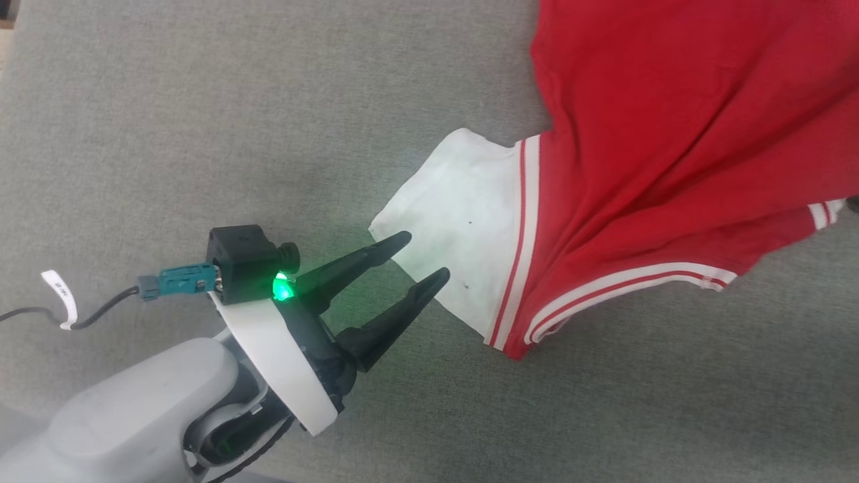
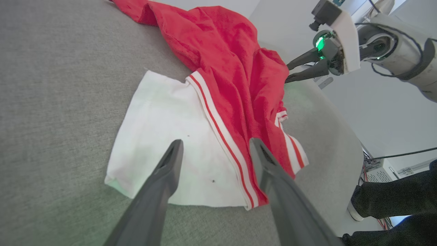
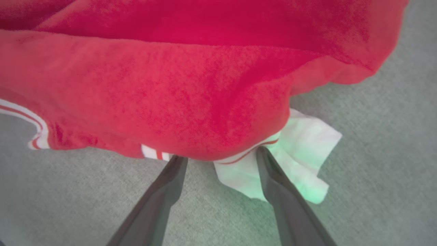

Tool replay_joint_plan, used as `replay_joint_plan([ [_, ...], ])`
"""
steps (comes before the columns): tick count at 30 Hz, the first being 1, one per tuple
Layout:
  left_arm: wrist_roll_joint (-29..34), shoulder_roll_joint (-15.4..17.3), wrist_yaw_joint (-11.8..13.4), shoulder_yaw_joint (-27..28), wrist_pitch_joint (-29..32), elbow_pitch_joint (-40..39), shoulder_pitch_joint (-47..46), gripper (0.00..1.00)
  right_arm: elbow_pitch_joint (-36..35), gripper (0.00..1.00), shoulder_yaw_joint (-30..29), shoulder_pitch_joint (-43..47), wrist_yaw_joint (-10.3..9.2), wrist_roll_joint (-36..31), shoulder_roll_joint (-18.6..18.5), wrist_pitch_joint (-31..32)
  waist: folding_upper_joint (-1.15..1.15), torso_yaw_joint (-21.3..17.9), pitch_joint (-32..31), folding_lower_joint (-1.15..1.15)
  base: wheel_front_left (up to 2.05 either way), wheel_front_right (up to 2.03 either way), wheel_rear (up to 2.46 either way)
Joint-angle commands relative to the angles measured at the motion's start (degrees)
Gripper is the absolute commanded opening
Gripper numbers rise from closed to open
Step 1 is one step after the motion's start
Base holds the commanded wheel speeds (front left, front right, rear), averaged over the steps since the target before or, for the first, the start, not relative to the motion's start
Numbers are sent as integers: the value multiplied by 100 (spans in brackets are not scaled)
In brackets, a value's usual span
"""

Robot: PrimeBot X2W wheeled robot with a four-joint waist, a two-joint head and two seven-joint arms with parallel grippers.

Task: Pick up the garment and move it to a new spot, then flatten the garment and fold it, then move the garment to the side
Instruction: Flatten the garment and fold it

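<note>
1. Head view gave you the biggest thing first: a table [image 1: 168, 134] covered in grey cloth, which ran under everything you were working on.
2. The red jersey [image 1: 671, 134] lay crumpled on that table, at the upper right of the head view, its body bunched in folds and its white-and-red striped trim turned toward the robot.
3. In the left wrist view you had a person's dark trouser leg [image 2: 392, 198] and pale shoe beyond the table edge, at the lower right.
4. One white sleeve [image 1: 456, 201] lay flat on the cloth, pointing toward the left arm; a second white sleeve [image 3: 307, 147] peeked from under the red fold in the right wrist view.
5. Your left gripper [image 1: 425, 253] had its fingers spread wide over the outer corner of the flat sleeve, with nothing held between them.
6. Your right gripper [image 3: 221, 153] also stood wide open, its tips at the edge of the overhanging red fold, with no cloth clamped.
7. A white tag [image 1: 60, 295] hung on the cable by the left wrist.
</note>
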Motion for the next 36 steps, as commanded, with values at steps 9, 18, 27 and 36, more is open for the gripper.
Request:
replay_joint_plan([
  [9,16,-203,-12,107,-28,42,176,100,330,0,243,-260,1,-498,331,-74,0,191,70,0,0,0,0],
  [18,10,-391,-12,119,-28,41,303,100,588,0,-115,-793,1,-823,607,-721,0,332,43,0,0,0,0],
  [27,-26,-587,-12,72,-29,106,236,100,1434,9,706,-1640,1,-1756,1694,-697,0,432,125,0,0,0,0],
  [36,-36,-487,-12,269,-29,120,462,100,1567,100,887,-1720,1,-1495,1546,-1233,0,121,-34,0,0,0,0],
])
